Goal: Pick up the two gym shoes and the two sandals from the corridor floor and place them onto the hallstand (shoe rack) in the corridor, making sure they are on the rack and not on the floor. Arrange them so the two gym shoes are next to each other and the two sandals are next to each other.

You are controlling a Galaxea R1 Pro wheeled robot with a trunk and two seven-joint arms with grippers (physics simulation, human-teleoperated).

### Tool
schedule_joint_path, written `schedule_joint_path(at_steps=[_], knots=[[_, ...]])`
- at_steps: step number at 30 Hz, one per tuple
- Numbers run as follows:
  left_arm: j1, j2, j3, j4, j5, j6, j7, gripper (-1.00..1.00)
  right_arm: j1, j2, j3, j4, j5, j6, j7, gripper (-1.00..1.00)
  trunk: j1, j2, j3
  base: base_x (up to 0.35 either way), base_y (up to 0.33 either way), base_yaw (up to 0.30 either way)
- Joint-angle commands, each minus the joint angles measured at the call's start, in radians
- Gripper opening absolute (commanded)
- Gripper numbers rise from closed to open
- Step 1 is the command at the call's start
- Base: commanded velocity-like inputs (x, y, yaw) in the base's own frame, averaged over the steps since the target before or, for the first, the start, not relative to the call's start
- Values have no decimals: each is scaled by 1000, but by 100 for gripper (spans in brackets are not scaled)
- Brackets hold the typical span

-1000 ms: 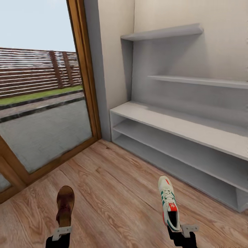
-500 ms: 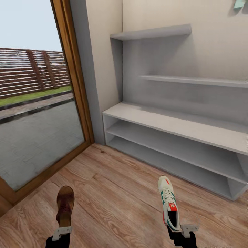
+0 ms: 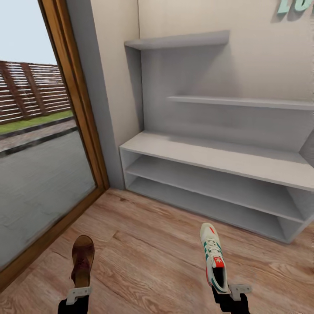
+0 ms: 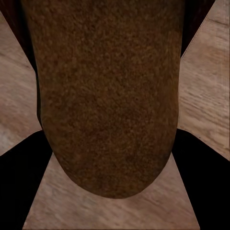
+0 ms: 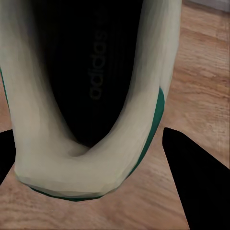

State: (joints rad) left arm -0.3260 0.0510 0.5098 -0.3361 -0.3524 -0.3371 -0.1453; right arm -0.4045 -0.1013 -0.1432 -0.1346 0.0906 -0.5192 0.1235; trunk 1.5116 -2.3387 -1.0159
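My left gripper point(image 3: 77, 293) is shut on the heel of a brown sandal point(image 3: 82, 260), held out over the wood-plank floor point(image 3: 148, 253); the left wrist view looks along its tan footbed point(image 4: 108, 96). A white gym shoe point(image 3: 213, 256) with green stripes and a red-orange tongue patch is gripped at its heel by my right gripper point(image 3: 226, 291), toe pointing away from me. The right wrist view looks into the shoe's dark opening point(image 5: 91, 81). The white hallstand point(image 3: 209, 159) stands ahead and to the right, its bench top and two open shelves bare. The other gym shoe and sandal are out of view.
A tall glass door with a wooden frame point(image 3: 76, 100) fills the left side, showing a yard and fence outside. White wall shelves point(image 3: 179, 41) hang above the bench. Teal lettering point(image 3: 294, 5) shows on the wall at the top right.
The whole view has swung to the right: the hallstand and door frame have shifted left in the picture and teal lettering has come in. Both grippers keep their shoes in the same place.
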Motion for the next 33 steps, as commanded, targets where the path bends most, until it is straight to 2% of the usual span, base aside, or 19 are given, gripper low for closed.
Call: schedule_joint_path(at_steps=[1, 12, 33], knots=[[-1, 0, 9, 0, -4, -3, -8, -100, -1, 0, -9, 1, 9, -4, 3, -100, 0, 0, -1, 228, 279, -262], [7, 0, 9, 0, -2, -3, -8, -100, -1, 0, -9, 1, 9, -4, 3, -100, 0, 0, -1, 188, 235, -262], [7, 0, 9, 0, -3, -3, -8, -100, -1, 0, -9, 1, 9, -3, 4, -100, 0, 0, -1, 7, 9, -262]])
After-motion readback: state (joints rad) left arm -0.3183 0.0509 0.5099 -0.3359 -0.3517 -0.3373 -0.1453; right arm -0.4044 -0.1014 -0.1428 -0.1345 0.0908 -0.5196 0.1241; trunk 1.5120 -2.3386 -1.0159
